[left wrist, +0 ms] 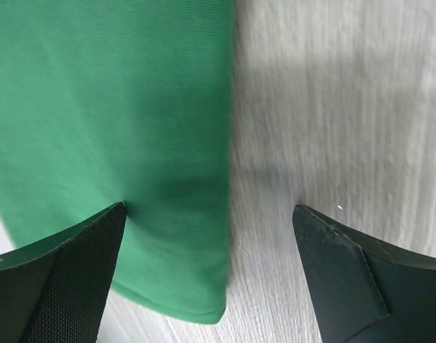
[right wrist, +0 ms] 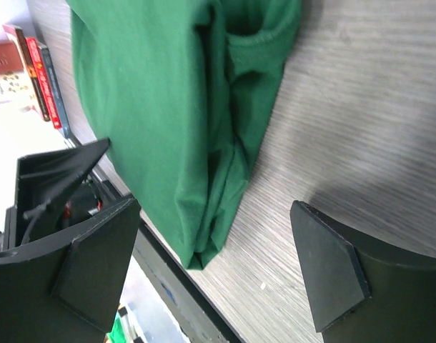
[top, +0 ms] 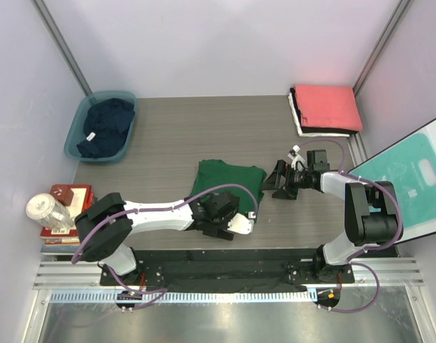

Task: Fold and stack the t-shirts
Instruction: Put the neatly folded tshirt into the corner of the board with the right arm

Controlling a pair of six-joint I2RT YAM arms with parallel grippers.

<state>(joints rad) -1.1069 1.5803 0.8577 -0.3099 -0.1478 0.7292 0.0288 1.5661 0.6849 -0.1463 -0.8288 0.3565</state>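
The dark green t-shirt (top: 229, 180) lies partly folded in the middle of the table. My left gripper (top: 219, 207) is open and low over its near edge. In the left wrist view the shirt's (left wrist: 118, 107) edge and corner lie between the open jaws of the left gripper (left wrist: 209, 209). My right gripper (top: 282, 182) is open and empty, just right of the shirt. In the right wrist view the right gripper (right wrist: 214, 207) frames the bunched edge of the shirt (right wrist: 154, 107). A navy t-shirt (top: 107, 125) lies in the tub. A folded coral-red t-shirt (top: 327, 106) tops black and white ones (top: 304, 128) at the back right.
The teal tub (top: 75, 132) stands at the back left. A teal-and-white board (top: 411, 182) leans at the right edge. A jar (top: 46, 211) and red books (top: 68, 194) sit at the left; the books also show in the right wrist view (right wrist: 43, 71).
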